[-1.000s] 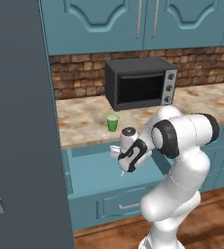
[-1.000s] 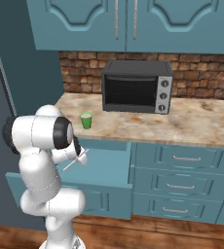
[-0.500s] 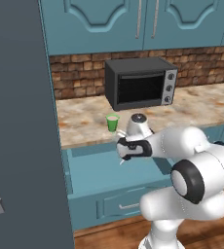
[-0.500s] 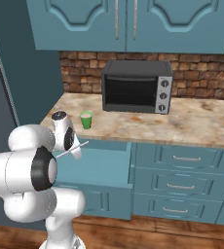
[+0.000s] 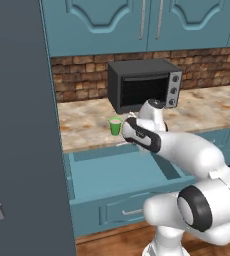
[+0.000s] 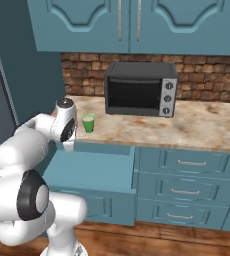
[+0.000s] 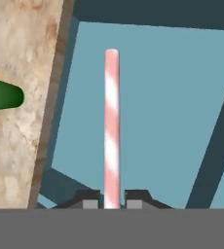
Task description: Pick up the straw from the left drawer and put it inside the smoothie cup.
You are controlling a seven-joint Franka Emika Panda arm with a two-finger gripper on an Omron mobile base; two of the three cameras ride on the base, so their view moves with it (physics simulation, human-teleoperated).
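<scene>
The left drawer (image 5: 112,172) stands open below the counter (image 6: 197,125), unchanged from half a second ago. The gripper (image 7: 111,197) has moved closer to the smoothie cup (image 5: 115,126), its jaws pinched on the straw (image 7: 111,126) above the drawer.

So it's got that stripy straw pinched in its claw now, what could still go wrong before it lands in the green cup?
The straw is gripped only at its very end by the gripper, so the long free length could swing or slip in transit. The smoothie cup is small and stands near the counter edge, above the open left drawer; a slightly off approach might tip it or knock it in. Its narrow mouth leaves little room for aiming error.
</scene>
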